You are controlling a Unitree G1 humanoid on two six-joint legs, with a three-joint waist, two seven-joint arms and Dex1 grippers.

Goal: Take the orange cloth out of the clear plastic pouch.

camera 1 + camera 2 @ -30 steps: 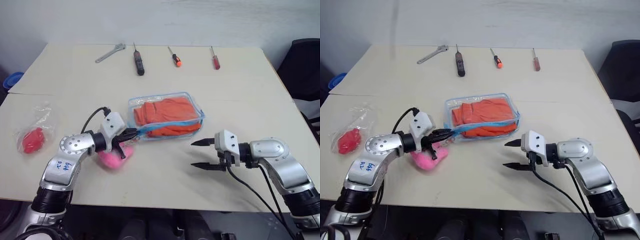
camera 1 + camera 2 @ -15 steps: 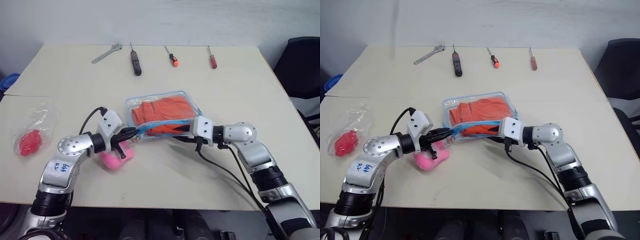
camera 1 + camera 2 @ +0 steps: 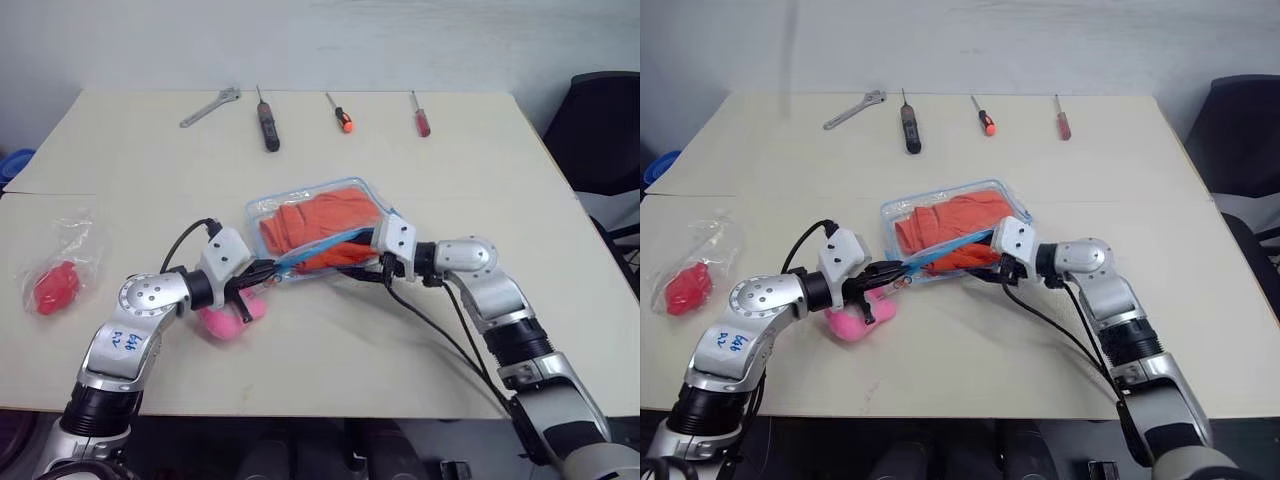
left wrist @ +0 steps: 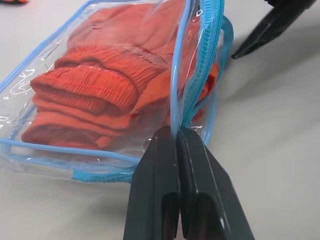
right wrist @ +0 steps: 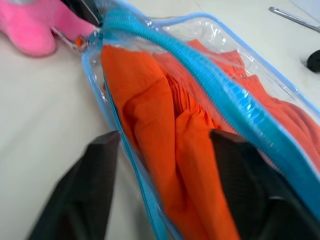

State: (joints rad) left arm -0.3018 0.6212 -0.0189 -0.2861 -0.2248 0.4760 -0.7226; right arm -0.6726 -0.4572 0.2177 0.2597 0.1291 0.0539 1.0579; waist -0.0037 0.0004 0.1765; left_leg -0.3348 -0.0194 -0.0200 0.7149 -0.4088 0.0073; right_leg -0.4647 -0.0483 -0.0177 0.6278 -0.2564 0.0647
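Note:
The clear plastic pouch (image 3: pixel 310 188) with light blue trim lies mid-table, the orange cloth (image 3: pixel 320 222) folded inside it. My left gripper (image 3: pixel 268 272) is shut on the pouch's blue zip edge (image 4: pixel 212 30) at its near left corner, beside the pink plush charm (image 3: pixel 228 318). My right gripper (image 3: pixel 352 262) is at the pouch's open mouth from the right. Its fingers (image 5: pixel 95 175) stand apart with a fold of the orange cloth (image 5: pixel 145 100) between them. Whether the far finger is inside the pouch I cannot tell.
A wrench (image 3: pixel 208 106) and three screwdrivers (image 3: pixel 340 112) lie in a row along the table's far edge. A thin clear bag with a red item (image 3: pixel 58 280) sits at the left. A black chair (image 3: pixel 600 130) stands past the right edge.
My right gripper has swung in from the open table at the right up to the pouch's mouth. The left gripper kept its hold, and the pouch's near edge now sits slightly raised.

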